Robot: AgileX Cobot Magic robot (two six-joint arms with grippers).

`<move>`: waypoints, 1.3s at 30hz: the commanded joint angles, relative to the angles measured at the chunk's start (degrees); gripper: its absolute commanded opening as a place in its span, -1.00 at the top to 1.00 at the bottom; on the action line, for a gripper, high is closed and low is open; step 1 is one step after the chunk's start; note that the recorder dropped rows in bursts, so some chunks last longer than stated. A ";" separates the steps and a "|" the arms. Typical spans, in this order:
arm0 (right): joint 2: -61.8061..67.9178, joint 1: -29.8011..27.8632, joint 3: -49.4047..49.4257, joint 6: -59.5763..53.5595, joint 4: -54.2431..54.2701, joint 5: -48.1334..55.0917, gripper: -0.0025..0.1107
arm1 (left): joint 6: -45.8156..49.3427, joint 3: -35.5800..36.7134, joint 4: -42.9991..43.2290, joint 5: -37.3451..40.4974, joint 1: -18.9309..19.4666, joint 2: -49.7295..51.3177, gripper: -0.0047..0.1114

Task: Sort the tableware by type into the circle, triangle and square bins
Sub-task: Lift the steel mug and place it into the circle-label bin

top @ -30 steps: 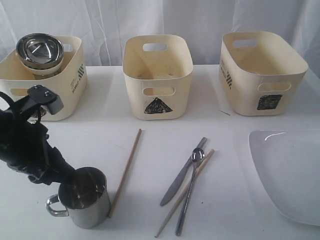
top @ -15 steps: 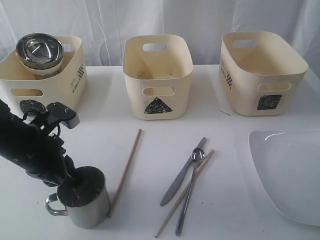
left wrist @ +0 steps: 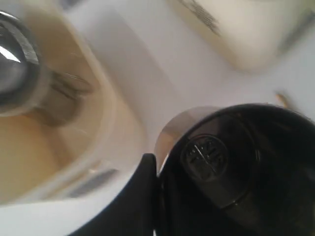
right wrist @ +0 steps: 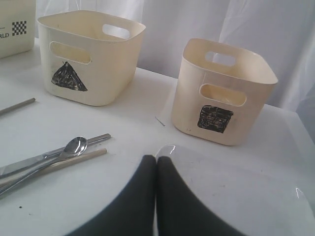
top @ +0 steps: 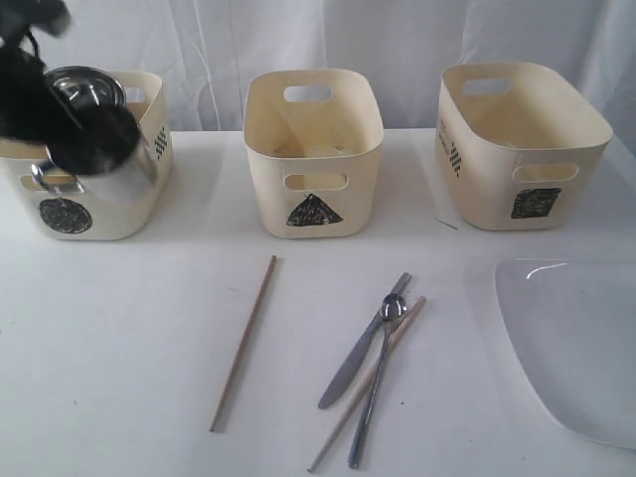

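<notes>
My left gripper is shut on the rim of a steel mug, which hangs tilted at the front of the circle bin. In the left wrist view one finger lies outside the mug wall. Nested steel bowls sit in that bin. On the table lie one chopstick, the knife, the spoon and a second chopstick. The white plate is at the right. My right gripper is shut and empty at the plate's edge.
The triangle bin stands at the back middle and the square bin at the back right. A white curtain hangs behind the bins. The plate runs off the table's right front corner of the view.
My left gripper closed on the mug's rim and carried it from the table's front left up and back to the circle bin. The right gripper has not moved.
</notes>
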 commanded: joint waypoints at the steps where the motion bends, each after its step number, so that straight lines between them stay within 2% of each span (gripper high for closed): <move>1: -0.39 0.16 0.26 -0.11 -0.27 -0.63 0.96 | -4.94 -11.60 2.95 -1.00 7.56 3.19 0.91; 5: -0.39 0.16 0.26 -0.11 -0.27 -0.63 0.96 | -5.78 -19.38 2.85 -2.12 11.11 8.76 0.91; 10: -0.39 0.16 0.26 -0.11 -0.27 -0.63 0.96 | -5.89 -24.80 2.85 -0.69 11.81 16.14 0.91; 20: -0.39 0.16 0.26 -0.11 -0.27 -0.63 0.96 | -5.35 -25.12 2.56 0.47 11.71 23.29 0.91; 24: -0.39 0.16 0.26 -0.11 -0.27 -0.63 0.96 | -3.16 -25.12 -2.26 4.57 11.46 24.68 0.91; 27: -0.39 0.16 0.26 -0.11 -0.27 -0.63 0.96 | 2.57 -25.02 -7.62 7.68 10.98 25.78 0.76; 29: -0.39 0.16 0.26 -0.11 -0.27 -0.63 0.96 | 3.40 -25.02 -9.29 8.25 10.89 26.08 0.52; 30: -0.39 0.16 0.26 -0.11 -0.27 -0.63 0.96 | 3.40 -25.02 -10.27 8.23 10.89 26.08 0.28; 31: -0.39 0.16 0.26 -0.11 -0.27 -0.63 0.96 | 3.03 -25.02 -10.27 8.51 10.89 25.83 0.16; 32: -0.39 0.16 0.26 -0.11 -0.27 -0.63 0.96 | 3.03 -24.91 -10.27 8.89 10.89 25.23 0.16; 35: -0.39 0.16 0.26 -0.11 -0.27 -0.63 0.96 | 3.03 -23.28 -10.27 7.51 10.89 22.97 0.30; 39: -0.39 0.16 0.26 -0.11 -0.27 -0.63 0.96 | 3.03 -19.97 -11.53 7.66 10.89 17.78 0.74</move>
